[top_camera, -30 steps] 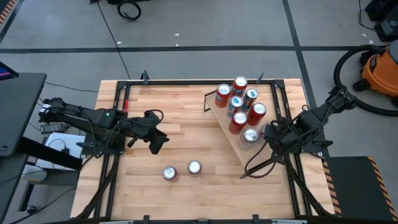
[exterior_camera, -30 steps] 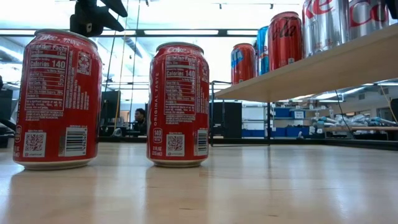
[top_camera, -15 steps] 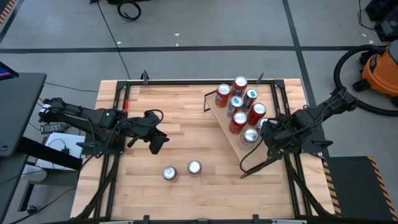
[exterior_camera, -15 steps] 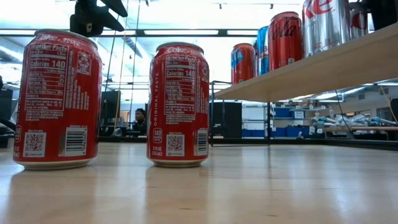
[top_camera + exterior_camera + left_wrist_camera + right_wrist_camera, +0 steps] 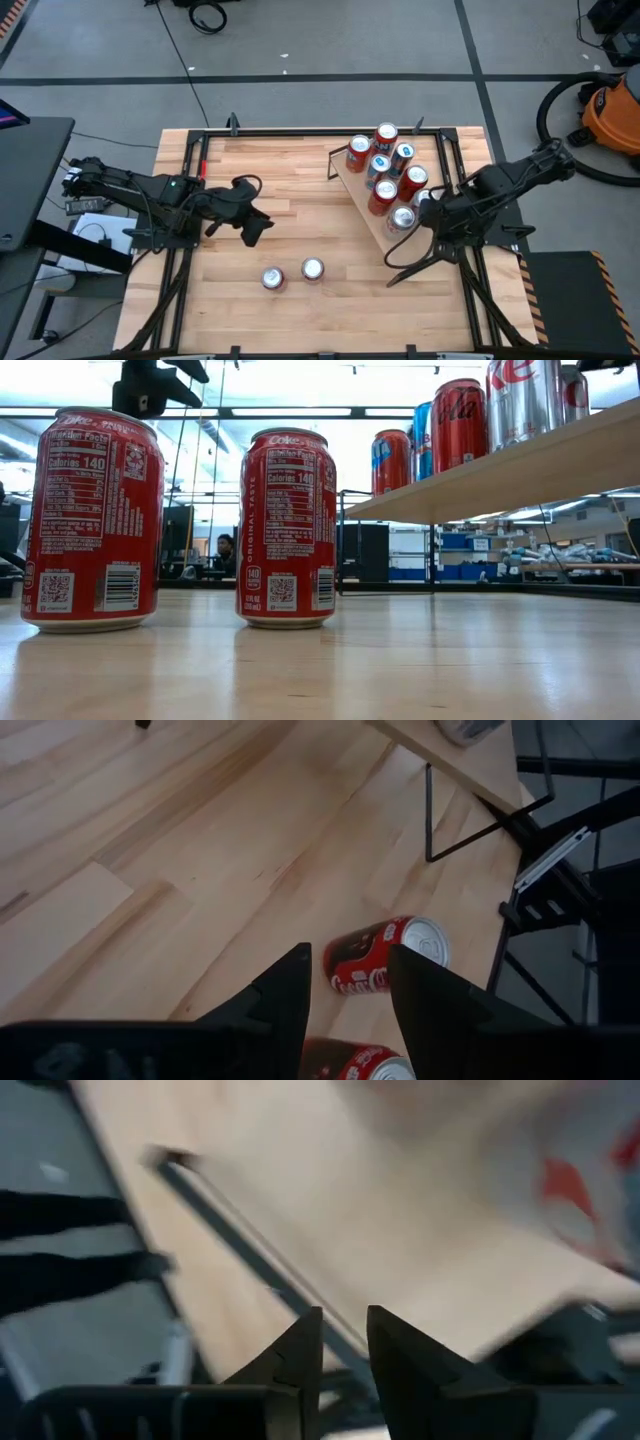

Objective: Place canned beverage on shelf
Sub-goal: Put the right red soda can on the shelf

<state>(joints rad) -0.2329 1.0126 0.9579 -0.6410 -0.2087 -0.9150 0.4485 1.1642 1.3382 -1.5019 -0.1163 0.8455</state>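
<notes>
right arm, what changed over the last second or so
The right gripper has drawn back slightly from the silver can at the low end of the shelf, its jaws narrowing a little with nothing between them. The left gripper, the cans on the shelf and the two red cans on the table stayed put.

left can (image 5: 92, 520): "Calories 140" | middle can (image 5: 290, 525): "Coke", "ORIGINAL TASTE", "Calories 140" | shelf can (image 5: 458, 422): "Coca-Cola"

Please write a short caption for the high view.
Cans on the sloped shelf; two cans wait on the table.
</notes>
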